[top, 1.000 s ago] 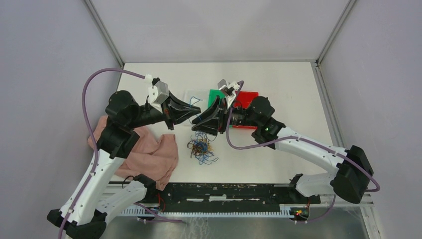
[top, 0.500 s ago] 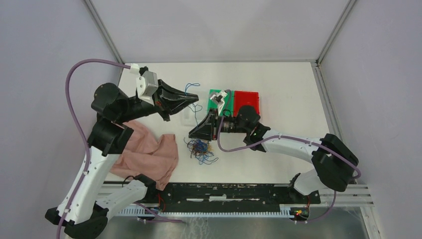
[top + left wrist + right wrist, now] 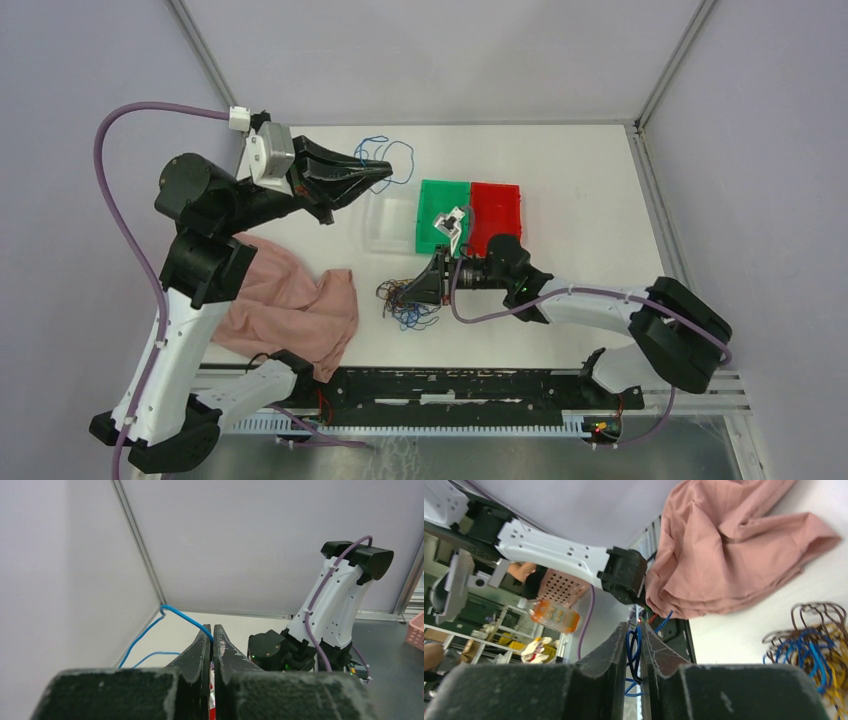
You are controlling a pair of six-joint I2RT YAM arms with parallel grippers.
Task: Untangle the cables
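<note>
The bench (image 3: 590, 170) is a plain white sheet filling the middle of the top view, boxed in by pale grey walls (image 3: 430, 55). A pink cloth (image 3: 290, 310) lies crumpled at its lower left. 3 bins stand side by side near the centre: a clear bin (image 3: 385, 222), a green bin (image 3: 437, 195) and a red bin (image 3: 500, 200). The cables (image 3: 405, 300) lie as a small blue, yellow and dark tangle on the bare bench below the clear bin, near the cloth's edge.

The left tool (image 3: 386, 165) is raised at the upper left of centre, with 1 blue cable (image 3: 398, 160) looping off its tip. The right tool (image 3: 415, 290) sits low at the tangle's right edge.

Only the left wrist view shows the grip: both fingers pressed together, the blue cable pinched at their tips and trailing to the lower left. Only the right wrist view shows the right tool narrowed onto several blue strands (image 3: 634, 650), the tangle at the frame's lower right, and a pink basket (image 3: 561, 587) in the room beyond the bench
</note>
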